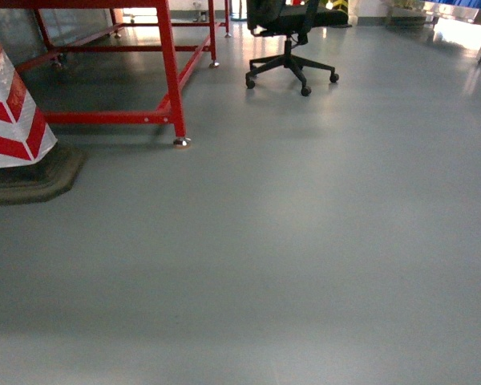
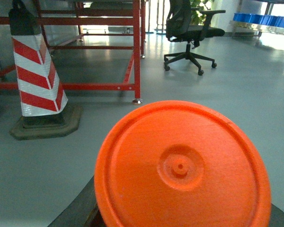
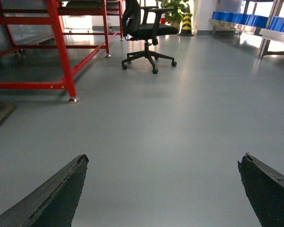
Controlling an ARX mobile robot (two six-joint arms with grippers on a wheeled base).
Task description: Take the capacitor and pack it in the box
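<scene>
From my head camera I see grey floor (image 1: 289, 265) and little else of use. A red steel frame (image 1: 170, 72) stands upper left, its top cut off by the picture edge. A red-and-white striped cone (image 1: 8, 112) on a dark base is half cut off at the left. A black office chair (image 1: 293, 40) on castors stands at the top, its back out of frame. Neither of my grippers shows here, and neither the capacitor nor the box is in sight.

Through my left wrist camera an orange round disc (image 2: 180, 168) with a raised rim and a small hub fills the lower half and runs off the bottom edge. It hides my left gripper almost wholly; only dark slivers show at the bottom corners. I cannot tell how far that gripper is open, but it most likely grips the disc. Behind it are the same striped cone (image 2: 38, 75), the red frame (image 2: 136, 52), the chair (image 2: 191, 30), and blue bins (image 2: 262, 20) far right, too small to read.

Through my right wrist camera my right gripper (image 3: 163, 189) stands wide open with nothing between its dark fingers (image 3: 57, 196), only bare floor. Beyond are the frame (image 3: 61, 47), the chair (image 3: 146, 33), a plant (image 3: 175, 7), a yellow-and-black striped post (image 3: 186, 26) and blue bins (image 3: 246, 19) on shelving. I can read no writing in any view.
</scene>
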